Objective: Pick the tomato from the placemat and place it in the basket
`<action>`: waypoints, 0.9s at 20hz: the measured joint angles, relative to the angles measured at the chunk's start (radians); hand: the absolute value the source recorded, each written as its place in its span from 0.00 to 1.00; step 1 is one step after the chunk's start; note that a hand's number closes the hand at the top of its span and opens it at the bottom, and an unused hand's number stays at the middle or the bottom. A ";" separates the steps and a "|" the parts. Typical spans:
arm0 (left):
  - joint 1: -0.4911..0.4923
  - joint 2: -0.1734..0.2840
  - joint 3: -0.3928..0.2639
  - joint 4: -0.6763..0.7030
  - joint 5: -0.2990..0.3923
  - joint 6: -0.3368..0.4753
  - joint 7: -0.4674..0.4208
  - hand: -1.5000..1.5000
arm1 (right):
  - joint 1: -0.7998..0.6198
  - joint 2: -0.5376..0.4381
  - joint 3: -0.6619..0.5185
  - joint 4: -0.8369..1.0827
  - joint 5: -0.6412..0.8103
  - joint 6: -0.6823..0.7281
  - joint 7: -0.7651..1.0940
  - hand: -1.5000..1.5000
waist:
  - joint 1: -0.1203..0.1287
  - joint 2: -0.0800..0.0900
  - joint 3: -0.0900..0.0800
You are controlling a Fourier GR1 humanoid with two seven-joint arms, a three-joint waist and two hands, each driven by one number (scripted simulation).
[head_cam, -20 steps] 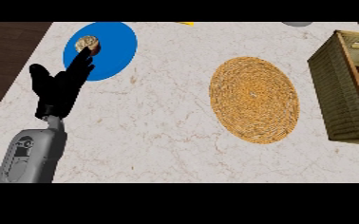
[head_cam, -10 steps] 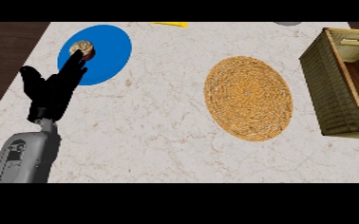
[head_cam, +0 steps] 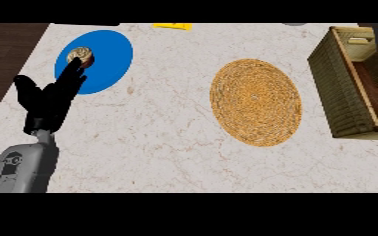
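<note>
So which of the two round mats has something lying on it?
The blue mat, far left: a small round object sits there by the left hand. The woven mat is bare.

blue plate (head_cam: pixel 103 60), golden woven placemat (head_cam: pixel 255 102), black hand (head_cam: pixel 48 100)

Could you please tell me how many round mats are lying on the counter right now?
2: a blue mat at the far left, bearing a small round item beside the left hand, and a woven straw mat right of centre, near the basket. None seems hidden.

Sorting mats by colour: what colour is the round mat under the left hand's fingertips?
Blue, head view.
</note>
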 measured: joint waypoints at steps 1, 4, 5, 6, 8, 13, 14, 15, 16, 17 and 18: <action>0.001 0.004 0.004 0.004 0.002 -0.004 -0.005 0.50 | 0.013 0.003 -0.008 -0.006 0.000 -0.010 -0.002 1.00 | -0.001 0.000 0.000; 0.000 0.006 0.009 0.008 0.002 -0.001 -0.006 0.50 | 0.058 -0.019 -0.029 -0.060 0.036 -0.021 0.020 0.00 | -0.009 0.000 0.000; 0.008 0.004 0.010 0.007 0.003 -0.001 -0.010 0.50 | 0.073 -0.016 -0.043 -0.077 0.038 -0.028 0.024 0.00 | -0.010 -0.002 0.000; 0.006 0.000 0.006 0.007 -0.001 0.002 -0.011 0.50 | 0.080 -0.012 -0.053 -0.087 0.042 -0.031 0.029 0.00 | -0.010 -0.002 0.000; 0.012 -0.005 0.002 -0.006 -0.002 0.007 0.001 0.50 | 0.111 -0.010 -0.074 -0.102 0.049 -0.045 0.029 0.00 | -0.010 -0.003 0.000; 0.017 -0.003 0.003 0.009 -0.011 0.006 -0.019 0.50 | 0.135 0.002 -0.111 -0.110 0.049 -0.097 0.002 0.00 | -0.010 -0.003 0.000; 0.014 -0.004 0.003 0.012 -0.011 0.006 -0.018 0.50 | 0.133 0.010 -0.111 -0.117 0.052 -0.107 -0.002 0.00 | -0.012 -0.004 0.000; 0.009 -0.003 0.004 0.012 -0.009 0.006 -0.012 0.50 | 0.135 0.012 -0.114 -0.126 0.055 -0.122 -0.009 0.00 | -0.011 -0.004 0.000; 0.009 -0.004 0.005 0.012 -0.009 0.007 -0.011 0.50 | 0.136 0.011 -0.119 -0.142 0.057 -0.132 -0.015 0.00 | -0.014 -0.006 0.000; 0.007 -0.001 0.006 0.006 -0.008 0.006 -0.001 0.50 | 0.138 0.015 -0.125 -0.162 0.063 -0.143 -0.016 0.00 | -0.014 -0.007 0.000; 0.007 -0.001 0.007 0.005 -0.005 0.006 0.001 0.50 | 0.145 0.018 -0.132 -0.188 0.068 -0.158 -0.020 0.00 | -0.016 -0.008 0.000</action>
